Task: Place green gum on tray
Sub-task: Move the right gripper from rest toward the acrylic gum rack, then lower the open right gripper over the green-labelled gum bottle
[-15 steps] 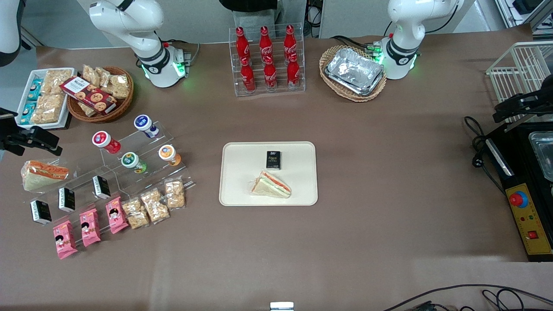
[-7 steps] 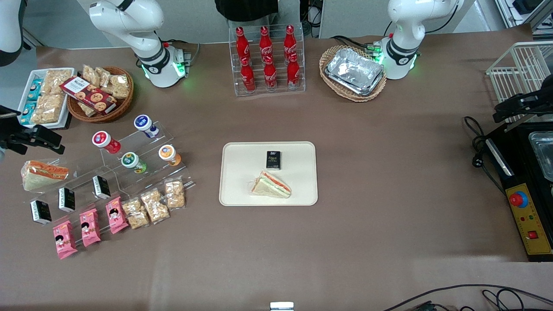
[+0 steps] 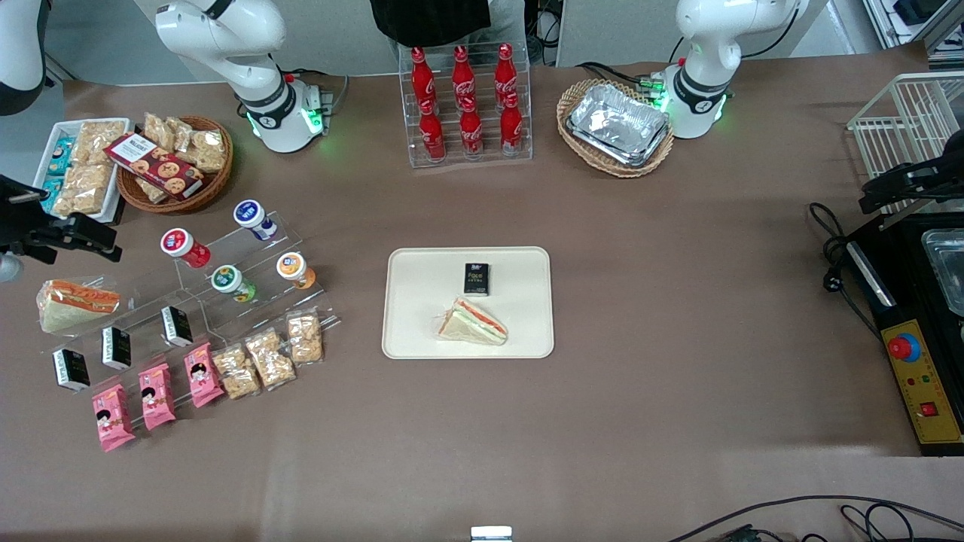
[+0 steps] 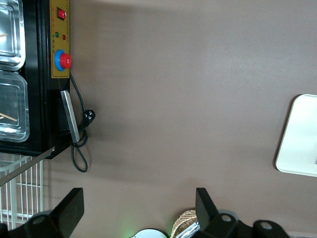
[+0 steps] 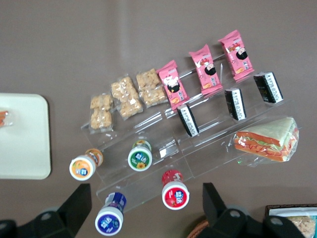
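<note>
End effector (image 3: 83, 239) hovers with its fingers spread and empty at the working arm's end of the desk (image 3: 678, 301), above the snack display. Green gum (image 3: 233, 283) sits on the clear stand (image 3: 248, 290), nearer the tray (image 3: 422, 331) and well apart from the end effector.

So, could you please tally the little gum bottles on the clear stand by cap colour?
green gum: 1
orange-capped bottle: 1
red-capped bottle: 1
blue-capped bottle: 1
Total: 4
The gripper hangs open above the working arm's end of the table, holding nothing.
</note>
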Robot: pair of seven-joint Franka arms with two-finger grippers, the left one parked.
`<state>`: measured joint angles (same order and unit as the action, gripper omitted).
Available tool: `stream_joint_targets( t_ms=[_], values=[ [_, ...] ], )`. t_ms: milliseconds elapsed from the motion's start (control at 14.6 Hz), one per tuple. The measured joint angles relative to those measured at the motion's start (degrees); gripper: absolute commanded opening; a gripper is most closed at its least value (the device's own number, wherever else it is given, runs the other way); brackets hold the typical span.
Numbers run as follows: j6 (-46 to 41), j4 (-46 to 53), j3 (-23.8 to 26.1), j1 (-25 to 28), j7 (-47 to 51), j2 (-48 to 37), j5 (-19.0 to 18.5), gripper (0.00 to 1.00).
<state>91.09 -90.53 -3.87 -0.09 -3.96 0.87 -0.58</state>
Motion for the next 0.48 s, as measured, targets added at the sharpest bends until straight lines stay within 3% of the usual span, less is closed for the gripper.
stream_joint_targets(
  t_ms=[275, 481],
  values=[
    [-0.7, -3.3, 0.1, 0.4, -2.0, -2.2, 0.5, 1.0],
    [2.6, -14.0, 0.4, 1.5, -1.9, -10.2, 0.9, 1.0]
  ],
)
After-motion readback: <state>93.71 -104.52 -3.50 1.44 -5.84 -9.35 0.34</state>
